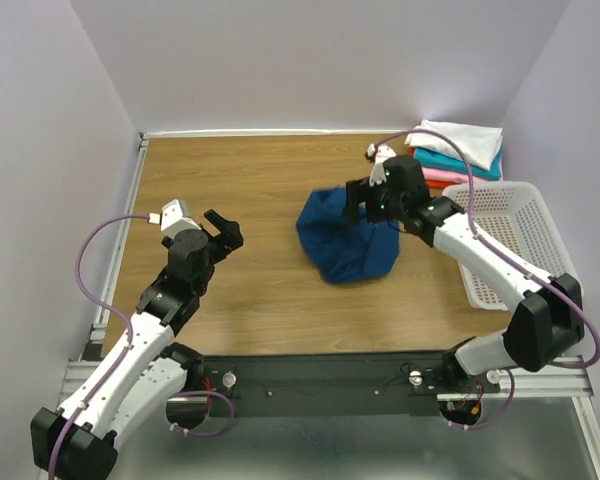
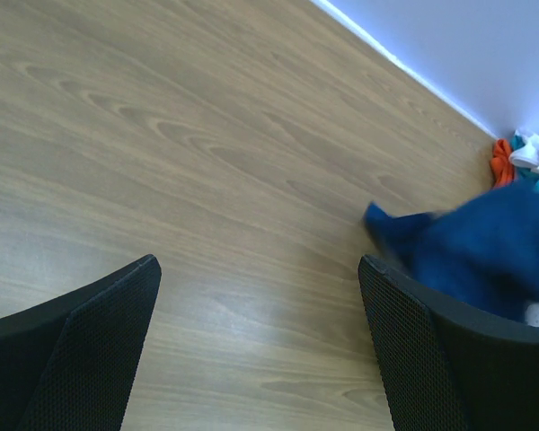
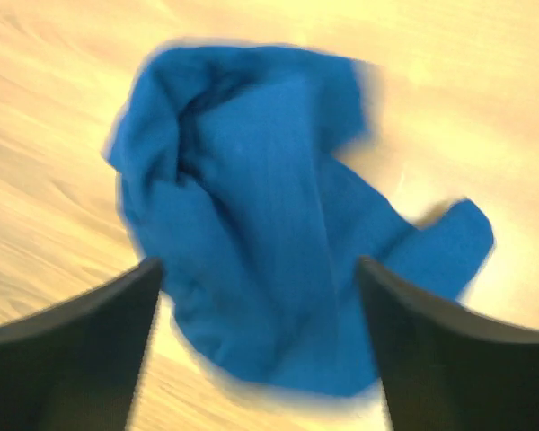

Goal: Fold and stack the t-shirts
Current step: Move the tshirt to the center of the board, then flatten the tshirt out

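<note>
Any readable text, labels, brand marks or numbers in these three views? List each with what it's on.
None readable in any view.
The crumpled navy blue cloth t-shirt shows no lettering, and the right wrist view of it is blurred.
The stack of folded t-shirts and the white perforated plastic basket show no legible marking.

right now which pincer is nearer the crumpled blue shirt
Right. The right pincer hovers just above the blue shirt, jaws apart. The left pincer is open too, off to the shirt's left and clearly apart from it.
</note>
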You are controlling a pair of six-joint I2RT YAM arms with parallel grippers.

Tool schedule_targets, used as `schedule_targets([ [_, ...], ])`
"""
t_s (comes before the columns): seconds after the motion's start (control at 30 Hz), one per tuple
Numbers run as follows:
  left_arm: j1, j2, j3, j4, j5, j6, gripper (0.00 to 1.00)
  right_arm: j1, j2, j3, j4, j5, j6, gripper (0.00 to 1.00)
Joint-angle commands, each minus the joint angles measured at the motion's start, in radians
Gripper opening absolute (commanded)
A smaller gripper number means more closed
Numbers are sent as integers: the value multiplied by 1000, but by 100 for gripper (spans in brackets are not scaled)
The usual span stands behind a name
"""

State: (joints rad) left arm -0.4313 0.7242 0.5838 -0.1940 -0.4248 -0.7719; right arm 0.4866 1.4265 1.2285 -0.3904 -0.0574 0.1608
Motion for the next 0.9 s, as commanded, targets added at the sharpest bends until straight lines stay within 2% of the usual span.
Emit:
schedule_targets([
  [0.0,5,-16,-41,-7,60,-32,98,29,-12,-148,116,132,41,100],
  [0.13,5,23,-64,21,89,-29,98,29,-121,-249,176,264,149,100],
  [0.23,5,82,-67,117,144,-14,98,29,-172,-316,183,414,251,100],
  [0.37,5,208,-46,266,243,32,98,26,-144,-351,185,507,330,100],
  [0.5,0,453,89,300,320,63,98,18,-121,-369,185,489,425,100],
  [0.6,-32,607,184,324,366,77,98,-32,-106,-380,185,476,473,100],
  [0.73,-90,762,304,323,370,91,98,-141,-101,-408,186,412,494,100],
  [0.87,-132,901,428,282,373,102,96,-177,-109,-428,186,470,491,100],
])
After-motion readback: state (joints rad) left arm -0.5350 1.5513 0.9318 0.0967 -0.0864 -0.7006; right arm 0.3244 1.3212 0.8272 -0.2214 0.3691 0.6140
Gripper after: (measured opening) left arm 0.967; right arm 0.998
